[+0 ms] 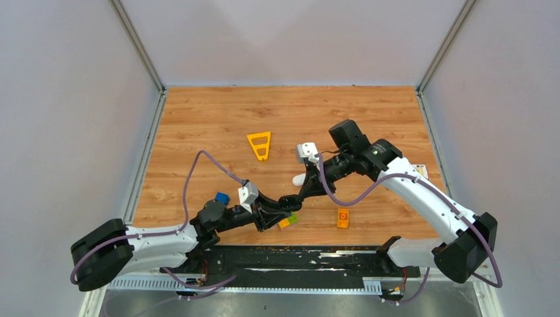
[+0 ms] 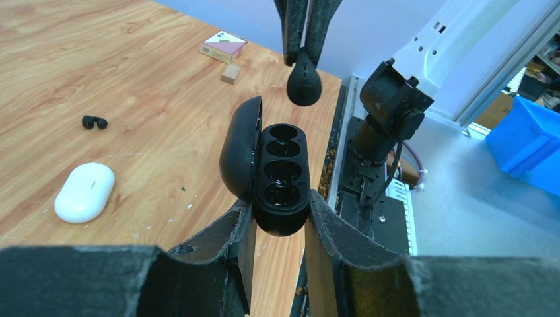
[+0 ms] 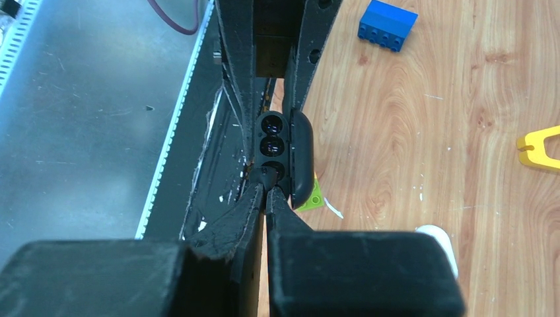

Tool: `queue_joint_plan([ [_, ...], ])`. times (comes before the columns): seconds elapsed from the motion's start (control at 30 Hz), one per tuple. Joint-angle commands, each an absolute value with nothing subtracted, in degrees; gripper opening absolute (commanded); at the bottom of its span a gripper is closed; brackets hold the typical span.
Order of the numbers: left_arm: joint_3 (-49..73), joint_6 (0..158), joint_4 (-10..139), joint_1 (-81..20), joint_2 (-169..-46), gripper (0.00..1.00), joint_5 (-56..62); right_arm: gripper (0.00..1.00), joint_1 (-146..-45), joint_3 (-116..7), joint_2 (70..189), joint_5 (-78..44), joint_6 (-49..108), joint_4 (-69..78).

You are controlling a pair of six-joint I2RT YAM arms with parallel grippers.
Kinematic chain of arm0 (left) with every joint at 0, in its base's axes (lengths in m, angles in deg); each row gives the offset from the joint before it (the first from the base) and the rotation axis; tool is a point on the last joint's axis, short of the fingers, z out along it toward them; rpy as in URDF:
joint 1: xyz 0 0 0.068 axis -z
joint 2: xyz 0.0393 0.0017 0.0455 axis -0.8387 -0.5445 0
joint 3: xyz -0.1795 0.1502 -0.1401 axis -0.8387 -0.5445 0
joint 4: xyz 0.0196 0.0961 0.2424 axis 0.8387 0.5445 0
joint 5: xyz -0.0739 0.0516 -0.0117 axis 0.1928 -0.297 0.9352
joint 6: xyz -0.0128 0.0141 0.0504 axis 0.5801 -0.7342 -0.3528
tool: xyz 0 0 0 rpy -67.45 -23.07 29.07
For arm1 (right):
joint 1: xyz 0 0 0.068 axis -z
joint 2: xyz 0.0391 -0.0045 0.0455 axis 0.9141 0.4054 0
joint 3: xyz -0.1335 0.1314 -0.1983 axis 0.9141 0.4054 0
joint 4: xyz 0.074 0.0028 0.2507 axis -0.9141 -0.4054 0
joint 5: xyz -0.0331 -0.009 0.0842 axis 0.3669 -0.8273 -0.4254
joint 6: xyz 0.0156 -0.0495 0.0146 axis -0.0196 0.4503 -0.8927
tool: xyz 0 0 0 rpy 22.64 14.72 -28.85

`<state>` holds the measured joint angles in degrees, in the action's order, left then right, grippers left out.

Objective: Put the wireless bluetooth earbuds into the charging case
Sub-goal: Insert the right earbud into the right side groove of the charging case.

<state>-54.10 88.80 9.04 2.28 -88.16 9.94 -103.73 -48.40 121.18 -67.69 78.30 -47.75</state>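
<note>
My left gripper [image 2: 280,201] is shut on a black charging case [image 2: 282,175], held off the table. Its hinged lid [image 2: 238,148] stands open to the left and its dark sockets are empty. My right gripper [image 2: 302,56] reaches down from above, shut on a glossy black earbud [image 2: 304,82] hanging just over the case's far end. In the right wrist view the earbud [image 3: 267,175] sits at the case's [image 3: 272,142] near socket. One tiny black earbud lies on the wood. A white oval case [image 2: 84,191], shut, lies near it.
A yellow-green brick [image 1: 288,221] and an orange brick [image 1: 343,217] lie near the table's front edge. A yellow triangle frame [image 1: 259,145] is mid-table, and a blue brick [image 3: 387,24] is beside the left arm. A small box [image 2: 223,46] and a wooden cube [image 2: 230,74] sit far right.
</note>
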Motion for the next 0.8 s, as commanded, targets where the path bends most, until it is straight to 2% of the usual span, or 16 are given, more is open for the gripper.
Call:
queue_joint_plan([
  [0.0, -51.86, 87.93, 7.57, 2.67, -87.76, 0.00, 10.15, 0.00, -105.00, -50.54, 121.53, -64.60, 80.83, -47.91],
  [0.77, -51.46, 88.81, 6.13, 2.65, -88.83, 0.00, 10.44, 0.00, -107.46, -51.22, 123.47, -62.36, 82.18, -48.43],
])
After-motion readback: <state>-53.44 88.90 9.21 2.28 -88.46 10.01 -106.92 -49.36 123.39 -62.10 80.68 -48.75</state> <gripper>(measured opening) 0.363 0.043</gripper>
